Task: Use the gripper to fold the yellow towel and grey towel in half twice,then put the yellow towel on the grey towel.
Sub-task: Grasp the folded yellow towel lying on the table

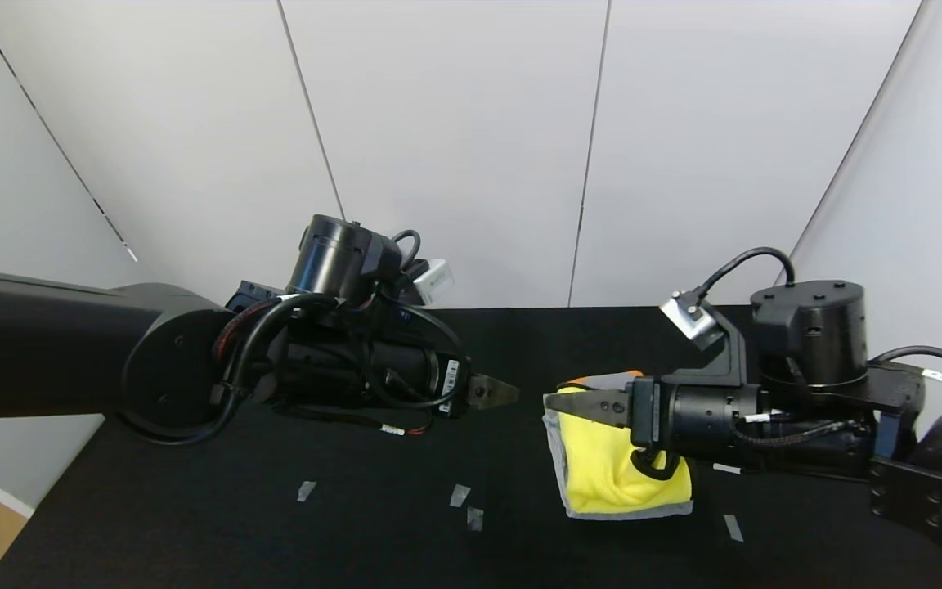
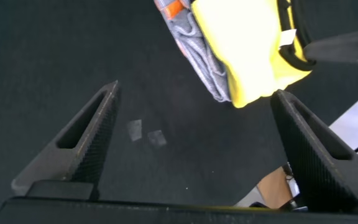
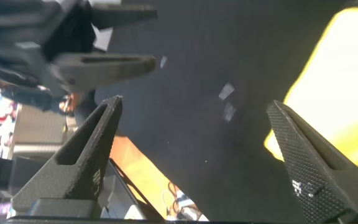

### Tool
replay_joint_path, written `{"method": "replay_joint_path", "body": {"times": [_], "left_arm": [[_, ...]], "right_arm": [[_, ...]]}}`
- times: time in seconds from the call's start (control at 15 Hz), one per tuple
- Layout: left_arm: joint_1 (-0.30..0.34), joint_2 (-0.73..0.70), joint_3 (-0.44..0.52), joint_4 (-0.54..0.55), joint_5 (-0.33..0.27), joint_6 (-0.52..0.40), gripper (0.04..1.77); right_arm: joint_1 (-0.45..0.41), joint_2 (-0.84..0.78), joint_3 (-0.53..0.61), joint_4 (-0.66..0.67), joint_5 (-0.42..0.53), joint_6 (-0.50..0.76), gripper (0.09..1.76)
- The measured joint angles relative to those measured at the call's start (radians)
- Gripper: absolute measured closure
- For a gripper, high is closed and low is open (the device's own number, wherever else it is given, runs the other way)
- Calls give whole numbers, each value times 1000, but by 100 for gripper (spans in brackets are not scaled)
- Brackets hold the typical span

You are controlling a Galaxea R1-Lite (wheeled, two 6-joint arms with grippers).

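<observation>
The yellow towel (image 1: 602,466), folded into a small bundle, lies on top of the folded grey towel (image 1: 557,458) on the black desk (image 1: 275,532), the grey cloth showing as a thin margin along the yellow towel's left and near edges. An orange mark (image 1: 581,381) on the grey towel peeks out at the stack's far edge.

The right gripper (image 1: 581,402) hangs well above the far part of the towel stack, pointing leftward, its fingers (image 3: 86,155) spread wide and holding nothing. The left gripper (image 1: 497,393) faces it from the left of the stack, raised off the desk and apart from the cloth, its fingers (image 2: 82,140) likewise spread wide and empty. The two grippers point tip to tip with a gap between them.

In the left wrist view, the yellow towel's black edge trim (image 2: 291,53) and a small white tag (image 2: 287,38) show on the side of the bundle away from the grey folds. A few scraps of pale tape (image 1: 460,494) sit on the desk to the left of the towel stack, nearer the robot, with two more to its right.
</observation>
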Motion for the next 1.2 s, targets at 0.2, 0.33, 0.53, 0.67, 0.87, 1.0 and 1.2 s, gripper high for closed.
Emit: {"method": "replay_joint_path", "body": {"times": [0.2,0.33,0.53,0.67,0.87,1.0,1.2], "left_arm": [[33,0,21,-3,-26,-5,11],[44,3,26,-4,-37,-6,11],[50,11,28,-7,-36,-8,11],[50,13,31,-7,-36,-8,11],[50,15,35,-7,-37,-8,10],[49,15,38,-7,-40,-7,10],[48,15,42,-8,-41,-7,10]], "right_arm": [[36,70,12,-2,0,-4,16],[37,93,38,-3,-1,-6,15],[19,97,80,-4,-2,-8,15],[4,82,111,-5,-2,-10,15],[-25,53,148,-6,-2,-12,15],[-47,36,167,-7,-1,-13,15],[-77,19,194,-8,0,-14,15]]}}
